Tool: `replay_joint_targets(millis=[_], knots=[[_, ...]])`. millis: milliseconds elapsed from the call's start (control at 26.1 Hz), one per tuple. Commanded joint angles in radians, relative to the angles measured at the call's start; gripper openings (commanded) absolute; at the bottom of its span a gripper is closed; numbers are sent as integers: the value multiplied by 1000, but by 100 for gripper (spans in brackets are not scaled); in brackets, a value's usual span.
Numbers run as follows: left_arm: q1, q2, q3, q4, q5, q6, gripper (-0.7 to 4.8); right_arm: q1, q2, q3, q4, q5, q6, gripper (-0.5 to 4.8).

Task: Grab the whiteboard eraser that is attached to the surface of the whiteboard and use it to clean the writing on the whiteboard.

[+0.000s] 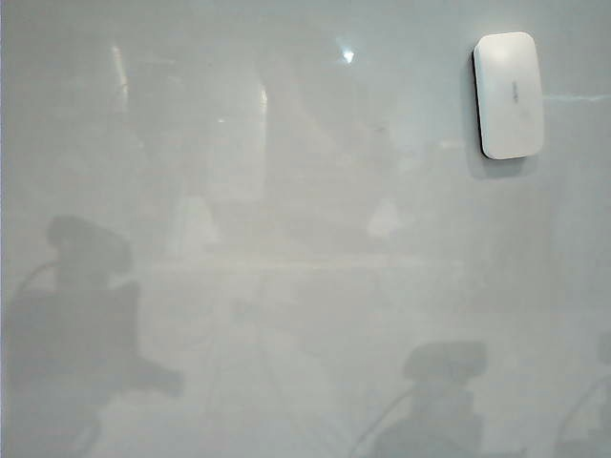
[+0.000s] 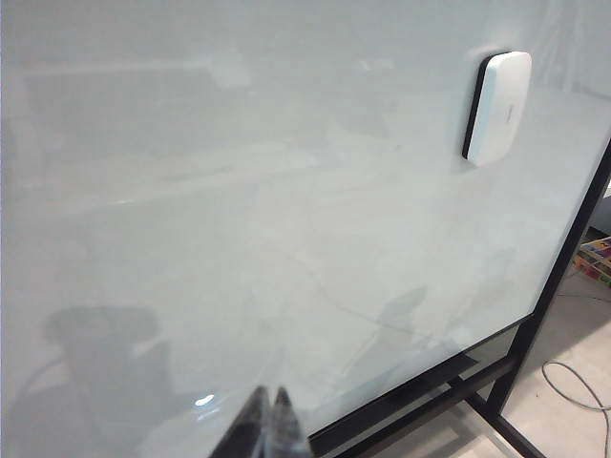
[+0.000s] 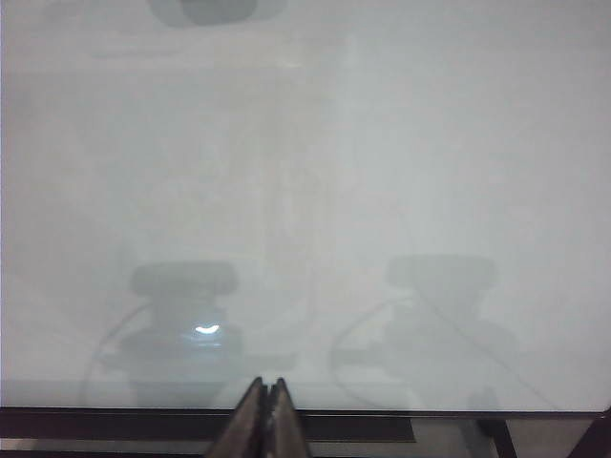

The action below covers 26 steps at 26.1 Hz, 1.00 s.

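The whiteboard eraser (image 1: pixel 510 93) is seen stuck to the whiteboard (image 1: pixel 286 248) near its upper right corner, long side upright, with a dark pad showing beneath its white shell in the left wrist view (image 2: pixel 498 107). It is judged to be a light, rigid plastic block with a smooth, somewhat slippery shell, probably held on by a magnet; a hold across its two long sides, where the shell is narrowest, is judged the safest. A tiny grey mark is carried at its centre, too small to be read, and no other label can be made out. No writing can be found on the board in any view; only faint reflections and shadows are shown. The left end effector (image 2: pixel 267 425) is seen pressed shut and empty near the board's lower edge, well apart from the eraser. The right end effector (image 3: pixel 265 420) is likewise closed on nothing, at the board's lower edge above the black frame (image 3: pixel 115 422).
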Motion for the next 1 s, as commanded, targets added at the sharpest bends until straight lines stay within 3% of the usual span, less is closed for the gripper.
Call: replay_joint_targets(millis=[38, 268, 383, 536, 996], knots=[[-1, 0, 3, 12, 3, 4, -5, -67, -1, 7, 50, -10, -3, -1], [-1, 0, 3, 12, 3, 4, -5, -167, -1, 7, 97, -47, -5, -1], [-1, 0, 3, 12, 3, 4, -5, -159, -1, 7, 97, -54, -14, -1], [-1, 0, 3, 12, 3, 4, -5, -159, -1, 7, 97, -139, -87, -1], [-1, 0, 3, 12, 3, 3, -5, -161, 0, 7, -31, -99, -82, -1]])
